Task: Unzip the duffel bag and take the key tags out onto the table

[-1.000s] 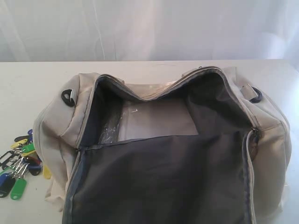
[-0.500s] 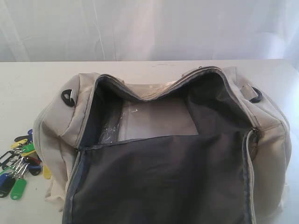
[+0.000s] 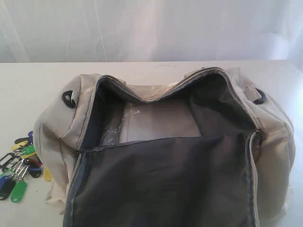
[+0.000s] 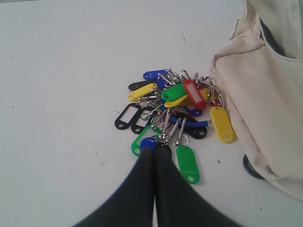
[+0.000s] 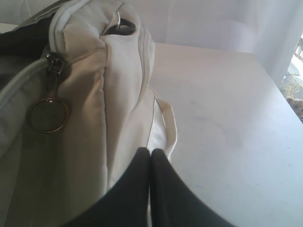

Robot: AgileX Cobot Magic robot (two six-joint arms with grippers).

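Bunch of coloured plastic key tags (image 4: 173, 111) lies on white desk (image 4: 61, 71) beside unzipped cream fabric duffel bag (image 3: 57, 127), directly ahead of left fingers (image 4: 143, 165), pressed together, empty. The right fingers (image 5: 163, 170), likewise closed, sit farther off.

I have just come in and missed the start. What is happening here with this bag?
A two-arm robot is working on a duffel bag, which lies unzipped and wide open on the table. The key tags are already out, lying on the table beside the bag. The left gripper is shut at the bunch's edge, apparently holding nothing; the right gripper is shut beside the bag's outer wall.
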